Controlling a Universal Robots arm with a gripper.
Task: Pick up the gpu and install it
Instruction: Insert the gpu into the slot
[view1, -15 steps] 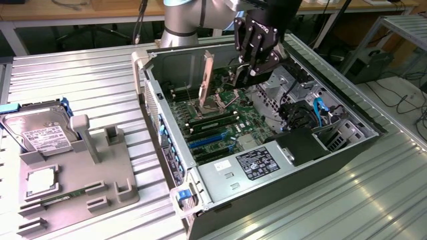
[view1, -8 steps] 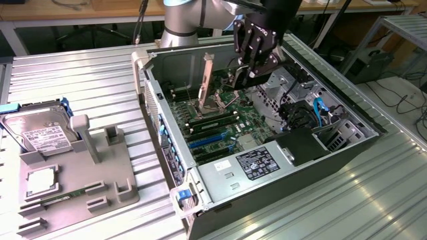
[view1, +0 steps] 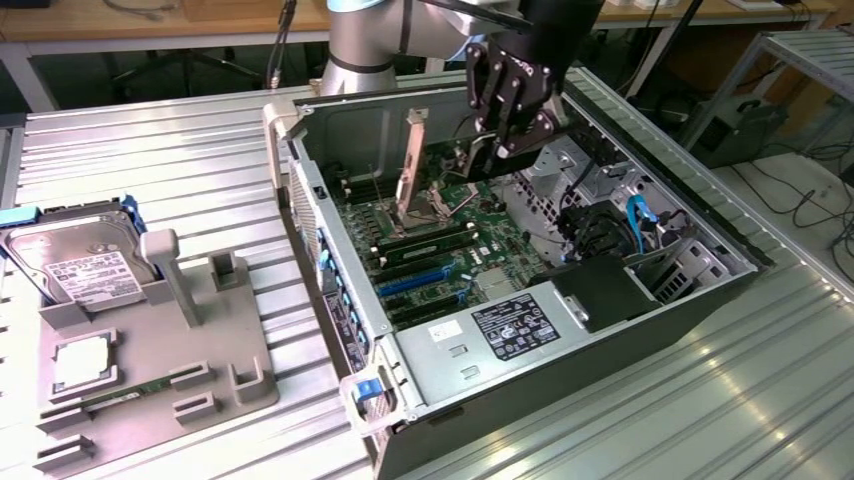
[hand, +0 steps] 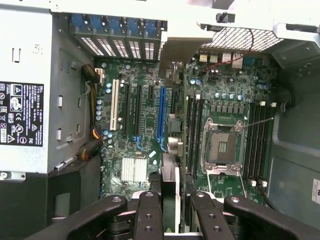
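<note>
The arm is over the open computer case (view1: 334, 210), with the gripper (view1: 505, 140) down between the walls. Its fingers (hand: 148, 212) are clamped on the gpu (hand: 170, 192). In the wrist view the card shows edge-on, a thin dark strip pinched between the black finger pairs. It hangs above the motherboard (hand: 145, 85), roughly along the line between the long blue slot (hand: 161, 115) and the memory slots (hand: 194, 130). Whether its lower edge touches anything, I can't tell.

It's tight down there. The open CPU socket (hand: 220, 145) with its lever sits on one side of the card. A small finned heat sink (hand: 134, 169) and a white slot (hand: 115, 110) sit on the other. The power supply (view1: 514, 325) takes up the end of the case, with orange and yellow wires (hand: 90, 145) bunched beside it. A blue cable loops near the right-hand wall in the exterior view.

On the exterior view's left, well apart from all this, the grey holder (view1: 200, 350) carries the hard drive (view1: 80, 265) and the green memory stick (view1: 134, 388).
</note>
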